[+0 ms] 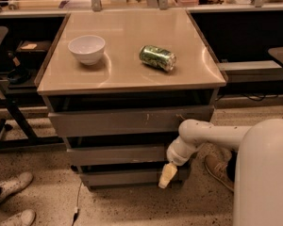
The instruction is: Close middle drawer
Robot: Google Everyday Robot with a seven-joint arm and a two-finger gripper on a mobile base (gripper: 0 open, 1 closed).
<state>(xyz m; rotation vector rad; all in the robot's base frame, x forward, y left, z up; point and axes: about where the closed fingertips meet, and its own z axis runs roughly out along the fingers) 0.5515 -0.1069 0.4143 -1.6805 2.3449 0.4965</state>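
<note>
The middle drawer point(115, 154) is a wide grey drawer with a plain front, below the top drawer point(132, 121), whose front bears pale scratch marks. It stands out only slightly from the cabinet, and a dark gap shows above its front. My gripper point(166, 176), on the white arm point(203, 135) coming from the right, hangs with its pale fingers pointing down at the right end of the middle drawer's front, reaching over the bottom drawer point(127, 177). The fingers are wide open and hold nothing.
A white bowl point(87, 49) and a green can point(157, 57) lying on its side rest on the cabinet's tan top point(127, 74). My white body point(266, 173) fills the lower right. Someone's shoes point(12, 187) are at the lower left. A chair frame point(9, 107) stands at left.
</note>
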